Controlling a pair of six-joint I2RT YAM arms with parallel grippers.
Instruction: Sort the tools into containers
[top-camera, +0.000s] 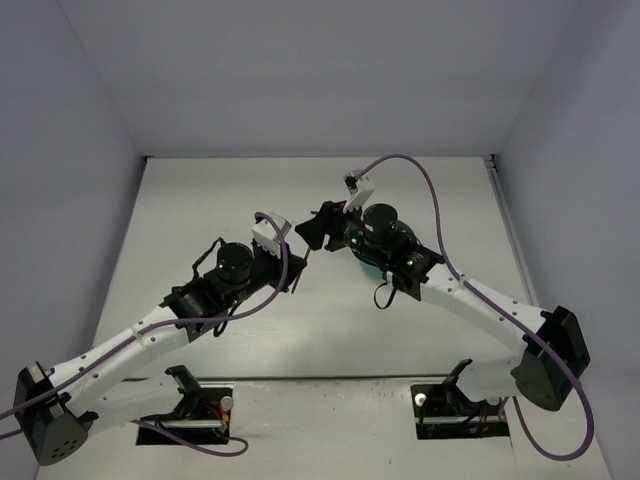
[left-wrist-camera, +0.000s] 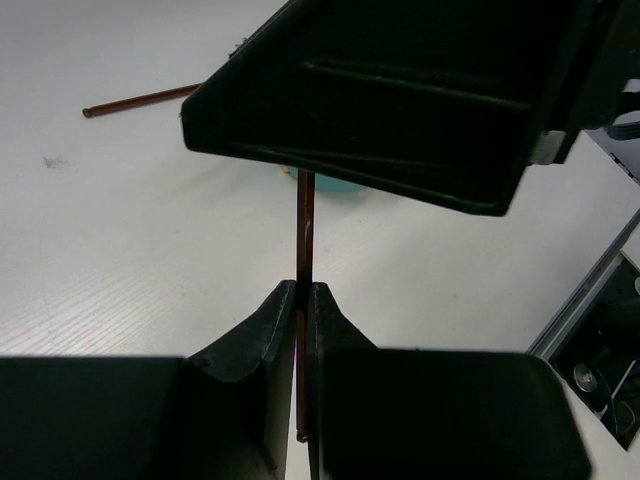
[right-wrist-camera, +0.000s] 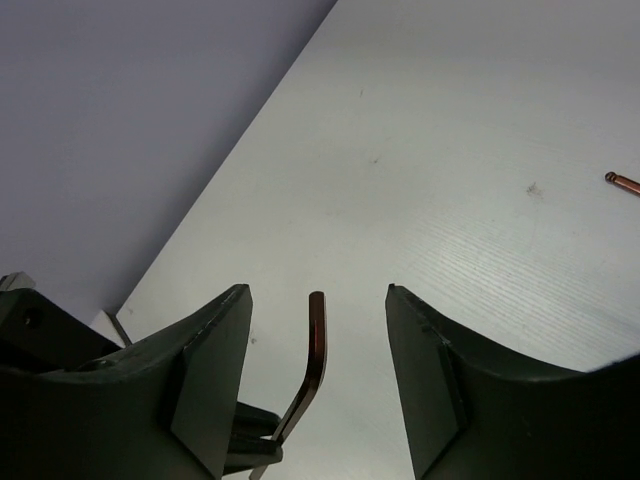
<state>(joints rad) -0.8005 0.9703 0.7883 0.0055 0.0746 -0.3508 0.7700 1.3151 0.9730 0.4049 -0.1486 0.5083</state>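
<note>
The left gripper (left-wrist-camera: 303, 290) has its jaws pressed onto the long shank of a dark brown L-shaped hex key (left-wrist-camera: 305, 225). It holds the key off the white tabletop (top-camera: 200, 200), roughly above the table's middle. The key's short bent end rises between the fingers of the right gripper (right-wrist-camera: 316, 292). That gripper's jaws are spread wide, with a clear gap on each side of the key, and touch nothing. A sliver of the teal tub (left-wrist-camera: 335, 184) shows behind the right gripper, right of centre. A thin brown rod (left-wrist-camera: 140, 100) lies flat on the table, well apart from both grippers.
</note>
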